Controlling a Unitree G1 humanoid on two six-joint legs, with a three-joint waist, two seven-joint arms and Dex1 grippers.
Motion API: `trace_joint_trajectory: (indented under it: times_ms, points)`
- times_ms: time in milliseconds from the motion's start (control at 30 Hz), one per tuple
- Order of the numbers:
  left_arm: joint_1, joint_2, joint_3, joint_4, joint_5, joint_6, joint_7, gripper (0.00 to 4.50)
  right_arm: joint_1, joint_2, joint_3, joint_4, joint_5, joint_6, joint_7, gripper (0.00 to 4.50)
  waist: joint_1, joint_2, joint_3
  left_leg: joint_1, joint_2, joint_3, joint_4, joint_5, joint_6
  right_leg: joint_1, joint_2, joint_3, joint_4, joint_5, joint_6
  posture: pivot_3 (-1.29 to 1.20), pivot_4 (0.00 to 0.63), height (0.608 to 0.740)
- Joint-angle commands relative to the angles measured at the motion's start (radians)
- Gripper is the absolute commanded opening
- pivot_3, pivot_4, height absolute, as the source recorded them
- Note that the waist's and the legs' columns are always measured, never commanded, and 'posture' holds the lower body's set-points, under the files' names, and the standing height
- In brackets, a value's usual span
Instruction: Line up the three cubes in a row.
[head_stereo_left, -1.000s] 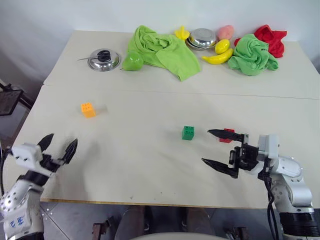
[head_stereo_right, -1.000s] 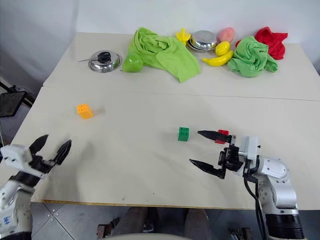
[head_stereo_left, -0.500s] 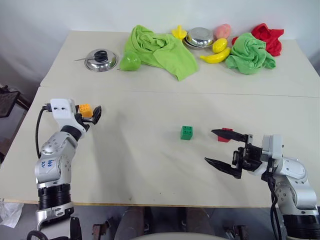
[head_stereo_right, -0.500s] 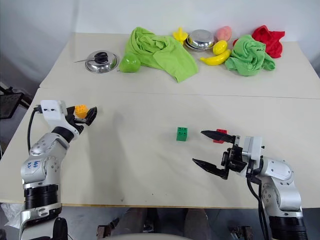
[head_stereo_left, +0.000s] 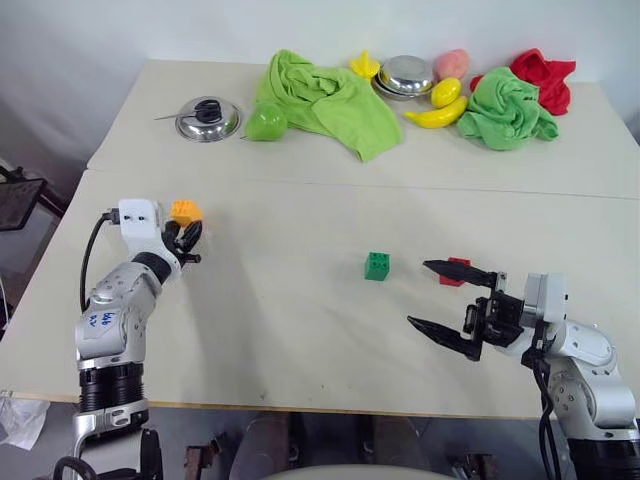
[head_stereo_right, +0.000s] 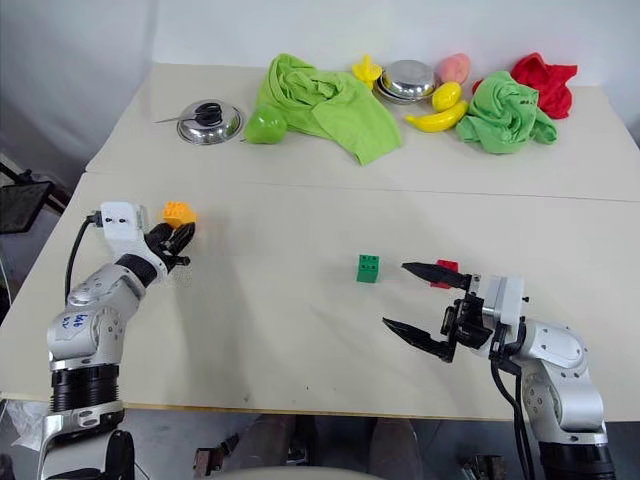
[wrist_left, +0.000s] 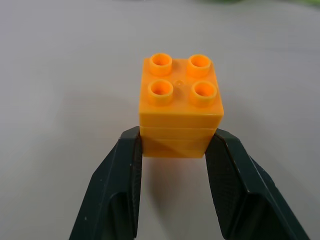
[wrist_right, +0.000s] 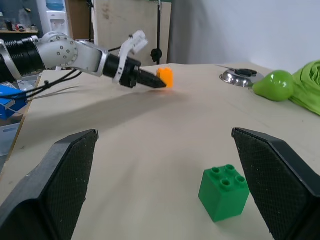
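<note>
While a second ago it hung spread over the bare near-left desk (head_stereo_left: 300, 340), the left tool (wrist_left: 172, 150) is now clamped on the orange cube (wrist_left: 180, 107) at the left side. Green cube (head_stereo_left: 377, 265) and red cube (head_stereo_left: 456, 268) sit close together mid-desk, the right tool (head_stereo_left: 447, 298) spread wide beside them. Judged from this, carrying the orange cube over comes next.

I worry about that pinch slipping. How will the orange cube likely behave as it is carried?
The orange cube looks like rigid moulded plastic, so it probably won't deform. The left gripper pinches only its lower edge, so it could pivot or slip from the jaws. It seems hollow and light, with flat faces unlikely to roll.
</note>
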Motion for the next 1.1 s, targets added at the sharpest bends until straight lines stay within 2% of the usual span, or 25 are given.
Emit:
trace_joint_trajectory:
  times_ms: [33,100,167,333,467,600,1033,1100]
  points:
    - [-0.054,0.115,-0.12,0.044,-0.029,-0.218,-0.451,1.46,0.057,-0.033,-0.106,-0.051,0.046,0.0,-0.016,4.5,0.006,0.0,0.0,0.0,0.0,0.001,0.0,0.0,0.0,0.0,0.0,0.001,0.0,0.0,0.0,0.0,0.15,0.74]
    - [-0.104,0.16,-0.199,0.124,-0.013,-0.348,-0.674,1.46,0.115,-0.05,-0.173,-0.067,0.074,0.014,-0.024,4.5,0.012,0.001,0.0,0.0,0.0,0.002,0.0,0.0,0.0,-0.001,0.0,0.001,0.0,0.0,0.0,0.0,0.15,0.74]
    - [-0.213,0.148,-0.277,0.27,0.018,-0.464,-0.842,1.46,0.206,-0.064,-0.25,-0.075,0.085,0.011,-0.009,4.5,0.017,0.002,-0.001,0.0,-0.001,0.003,-0.001,0.0,0.0,0.0,0.0,0.001,-0.001,0.0,0.0,0.0,0.15,0.74]
    - [-0.484,0.027,-0.4,0.728,0.141,-0.738,-1.053,1.46,0.348,-0.054,-0.34,-0.078,0.069,-0.021,-0.002,4.5,0.019,0.0,0.0,0.0,-0.004,0.005,-0.001,0.0,0.0,0.0,0.003,0.001,-0.004,0.0,0.0,0.0,0.15,0.74]
    - [-0.617,-0.03,-0.446,1.004,0.241,-0.875,-1.09,1.46,0.39,-0.018,-0.358,-0.132,0.071,-0.034,-0.043,4.5,-0.005,0.0,0.0,0.0,-0.003,0.009,-0.003,0.0,0.0,-0.003,0.003,0.003,-0.004,0.001,0.001,0.0,0.15,0.74]
    - [-0.678,-0.067,-0.466,1.132,0.311,-0.931,-1.072,1.46,0.428,0.014,-0.35,-0.181,0.059,-0.041,-0.078,4.5,-0.014,-0.001,0.0,0.0,-0.002,0.009,-0.004,0.0,0.0,-0.004,0.004,0.003,-0.003,0.001,0.001,0.0,0.15,0.74]
    - [-0.672,-0.078,-0.433,1.195,0.38,-0.94,-0.959,1.46,0.452,0.004,-0.359,-0.187,0.058,-0.038,-0.083,4.5,-0.005,-0.001,0.0,-0.001,0.002,0.007,-0.001,0.0,0.003,-0.003,0.002,0.004,-0.001,0.001,0.002,0.0,0.15,0.74]
    - [-0.669,-0.073,-0.422,1.19,0.37,-0.919,-0.978,2.2,0.453,-0.006,-0.364,-0.177,0.062,-0.034,-0.07,4.5,-0.005,-0.001,0.0,-0.001,0.002,0.007,0.0,0.0,0.003,-0.003,0.002,0.004,-0.001,0.001,0.002,0.0,0.15,0.74]
